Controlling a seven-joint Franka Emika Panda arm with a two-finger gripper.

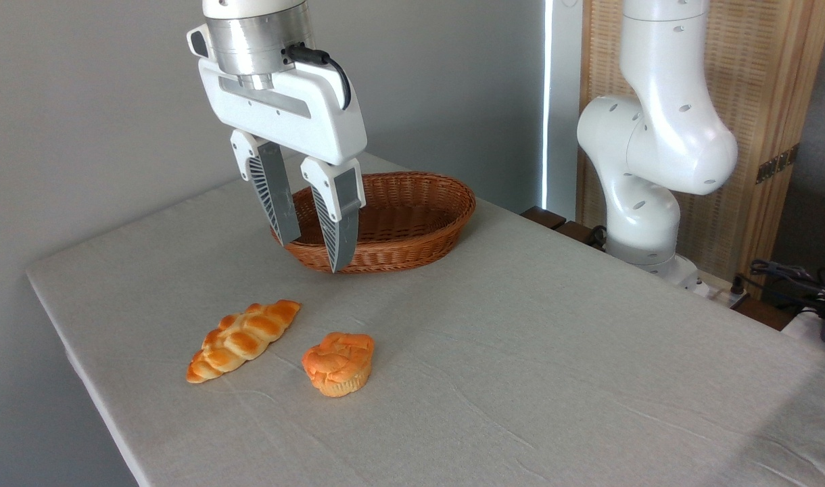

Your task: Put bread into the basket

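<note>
End effector is hanging open with a full finger gap, gripping nothing. Bread is lying on the surface below it, basket sitting just behind.

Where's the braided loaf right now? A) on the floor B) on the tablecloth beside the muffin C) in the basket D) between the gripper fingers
B: the braided loaf lies on the tablecloth left of the muffin, while the gripper hangs open and empty above, in front of the basket.
</note>
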